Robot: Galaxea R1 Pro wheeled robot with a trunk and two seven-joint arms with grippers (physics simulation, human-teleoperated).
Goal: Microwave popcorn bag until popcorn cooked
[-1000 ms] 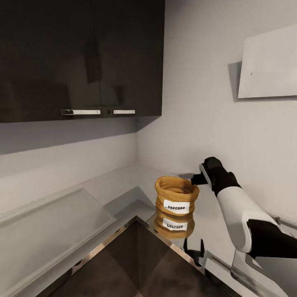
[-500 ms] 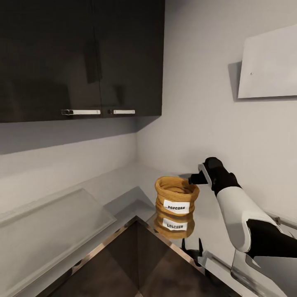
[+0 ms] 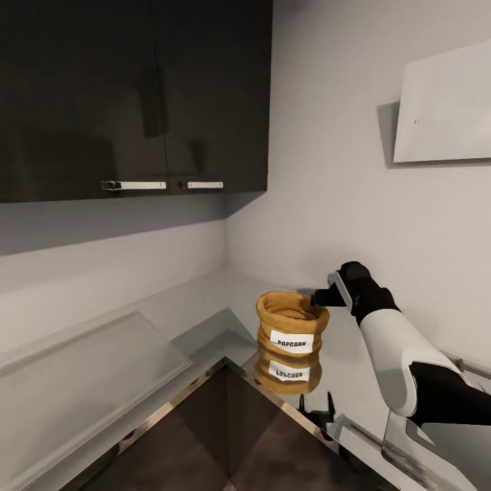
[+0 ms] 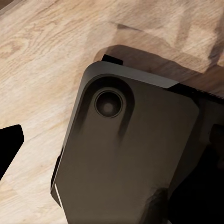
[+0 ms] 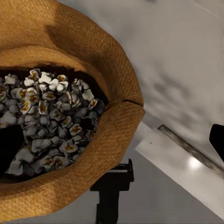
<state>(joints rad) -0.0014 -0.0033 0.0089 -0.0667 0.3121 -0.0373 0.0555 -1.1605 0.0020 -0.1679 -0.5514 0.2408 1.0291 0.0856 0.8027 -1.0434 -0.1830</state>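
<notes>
One gripper matters at this moment: the right gripper point(image 3: 318, 298), reaching from the robot's right side, hangs just above the far-right part of the popcorn bag's point(image 3: 292, 324) rolled rim. In the right wrist view its two dark fingers stand wide apart at opposite edges of the picture, one over the bag's mouth, the other out over the bare countertop point(image 5: 186, 70), with the rim wall point(image 5: 116, 121) between them. They grip nothing yet, and whether a tip already touches the burlap cannot be told.

Seen from that camera, the popcorn point(image 5: 51, 116) fills the bag's inside as a heap of pale kernels with yellowish specks.

Outward from the pincer, the bag stands upright on the glossy grey countertop point(image 3: 204, 300) in the corner of the L-shaped run, near the slab's inner metallic edge, its white label facing the robot and its mirror image below it. Dark cabinets point(image 3: 136, 95) hang above the left run of the counter.

The coming move likely turns on this: the bag lies directly below and slightly left of the right gripper, its axis vertical, so a short descent should seat the rim between the fingers.

The left wrist view looks down at a dark robot part over wood plank floor point(image 4: 42, 56), so that arm appears well away; its fingers' spread cannot be judged.
</notes>
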